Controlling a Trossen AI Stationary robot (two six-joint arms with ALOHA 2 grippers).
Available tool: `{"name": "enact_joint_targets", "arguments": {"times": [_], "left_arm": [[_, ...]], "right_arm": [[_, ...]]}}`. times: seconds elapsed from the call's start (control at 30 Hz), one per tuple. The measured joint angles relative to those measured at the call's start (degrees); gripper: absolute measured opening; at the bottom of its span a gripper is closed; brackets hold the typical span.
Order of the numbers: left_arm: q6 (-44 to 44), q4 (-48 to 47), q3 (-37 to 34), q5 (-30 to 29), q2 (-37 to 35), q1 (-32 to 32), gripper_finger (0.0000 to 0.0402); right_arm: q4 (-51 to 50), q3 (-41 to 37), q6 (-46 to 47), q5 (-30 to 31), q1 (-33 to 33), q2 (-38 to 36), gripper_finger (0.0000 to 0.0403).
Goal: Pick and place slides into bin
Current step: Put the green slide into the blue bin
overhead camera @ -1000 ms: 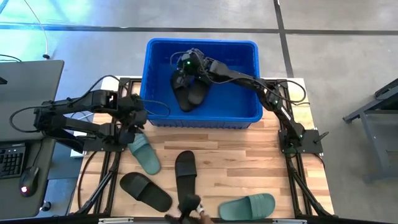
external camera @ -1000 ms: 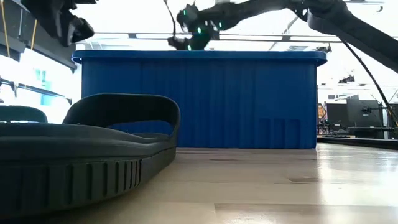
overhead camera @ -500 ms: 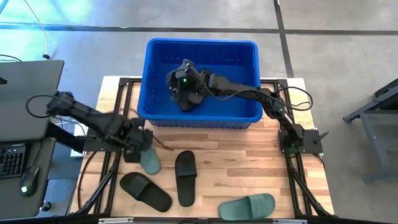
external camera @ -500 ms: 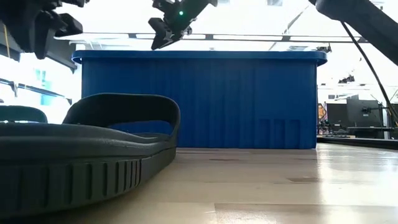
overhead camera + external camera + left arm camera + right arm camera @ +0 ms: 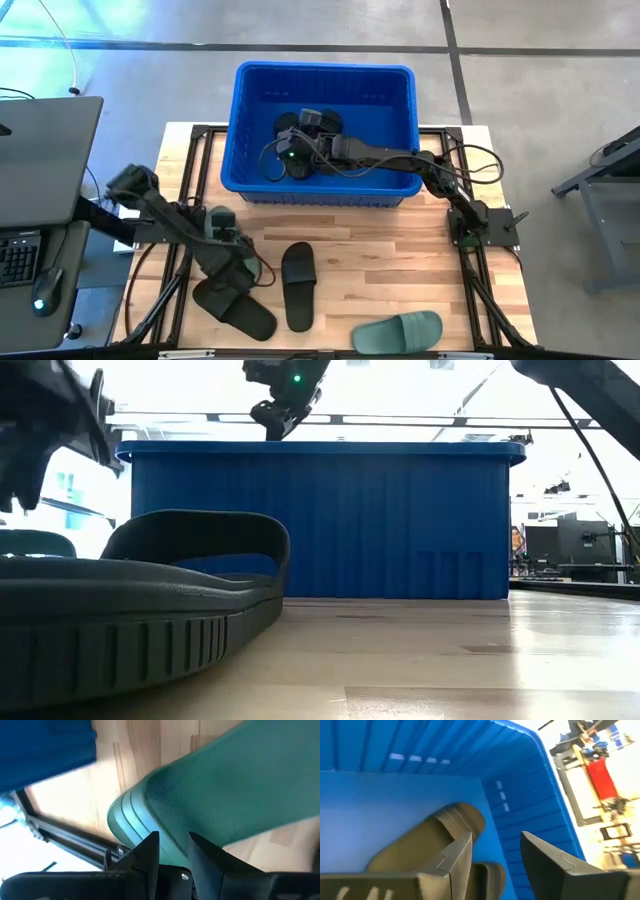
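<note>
The blue bin (image 5: pixel 325 68) stands at the table's far side with black slides (image 5: pixel 305 125) on its floor. My right gripper (image 5: pixel 288 158) is part open above the bin, well above the slides (image 5: pixel 420 845). My left gripper (image 5: pixel 240 262) is low over a green slide (image 5: pixel 218 217) at the table's left. In the left wrist view its fingertips (image 5: pixel 174 845) stand a narrow gap apart at the slide's edge (image 5: pixel 215 795). Two black slides (image 5: pixel 298 285) (image 5: pixel 235 306) and a second green slide (image 5: pixel 398 331) lie flat near the front edge. My left gripper has its fingers (image 5: pixel 150 847) right at the green slide's ribbed end (image 5: pixel 127 815), coming from above. I cannot tell whether they touch it. The slide lies on the table.
A black slide (image 5: pixel 130 620) fills the low view's near left, in front of the bin wall (image 5: pixel 330 520). A keyboard and desk (image 5: pixel 40 180) stand off the table's left. Bare wood (image 5: pixel 400 260) lies between the bin and the front slides.
My left gripper has gone from the bin's near left corner toward the table's near edge and down over the green slide, which has stayed in place. My right gripper has moved above the bin toward its near wall. A hand at the near edge has gone.
</note>
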Motion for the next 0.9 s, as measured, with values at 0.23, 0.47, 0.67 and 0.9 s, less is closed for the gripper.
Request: {"name": "enact_joint_targets", "arguments": {"times": [0.23,0.47,0.67,0.9], "left_arm": [[-3.1,-1.7,0.0,0.3,7.0,0.2,0.0090],[-9.0,-2.7,0.0,-0.5,7.6,0.1,0.0090],[-9.6,-2.7,0.0,-1.2,7.6,0.1,0.0090],[2.9,-2.0,0.0,-1.2,7.6,0.1,0.0090]], "right_arm": [[-0.2,0.0,-0.3,0.4,0.3,0.0,0.0163],[-0.2,0.0,-0.2,0.4,-0.1,0.0,0.0162],[-0.2,0.0,-0.2,0.1,-0.1,0.0,0.0161],[-0.2,0.0,-0.2,0.1,-0.1,0.0,0.0162]]}}
